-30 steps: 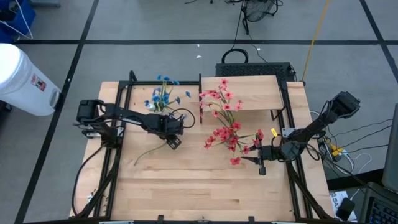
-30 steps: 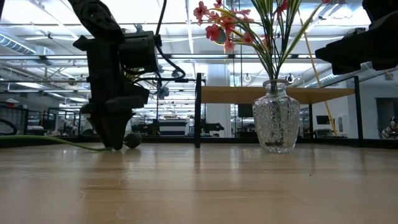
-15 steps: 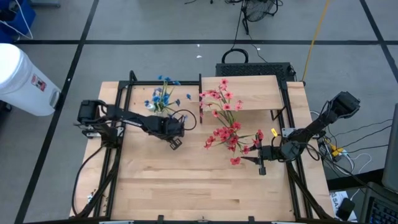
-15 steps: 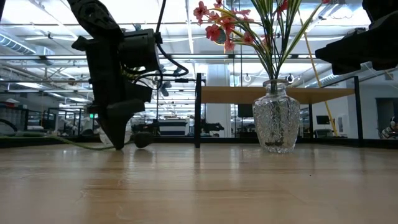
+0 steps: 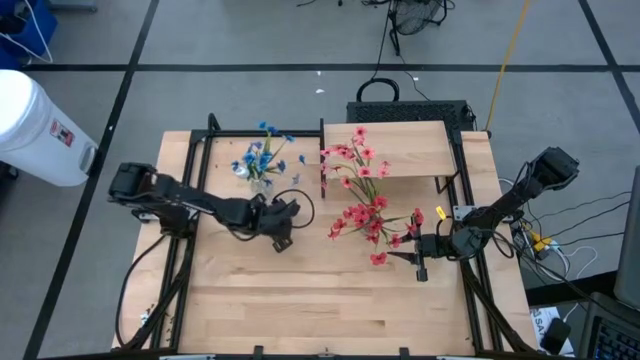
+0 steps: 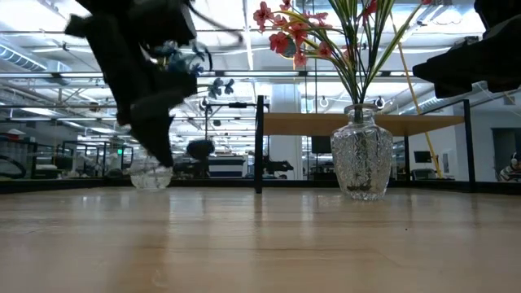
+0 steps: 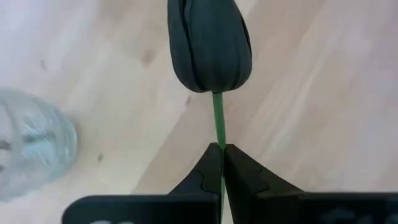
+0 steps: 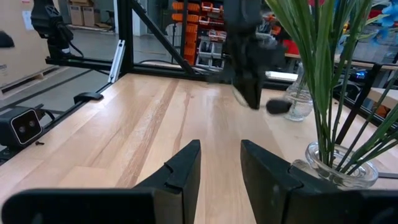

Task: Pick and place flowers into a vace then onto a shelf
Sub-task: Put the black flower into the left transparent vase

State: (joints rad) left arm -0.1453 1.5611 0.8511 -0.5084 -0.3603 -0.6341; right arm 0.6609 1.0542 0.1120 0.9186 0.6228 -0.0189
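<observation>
While left claw (image 7: 221, 158) pinches dark tulip (image 7: 210, 43)

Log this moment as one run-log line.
left gripper: jaws shut on dark bud's stem, lifted | right gripper: open, idle by vase of red flowers

We see a white barrel (image 5: 38, 130) on the grey floor left of the table. A yellow cable (image 5: 510, 50) crosses the floor beyond it.

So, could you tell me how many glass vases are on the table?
2: one vase holds the red-pink flowers before the shelf; a smaller vase holds blue flowers nearby. None seems hidden.
</observation>
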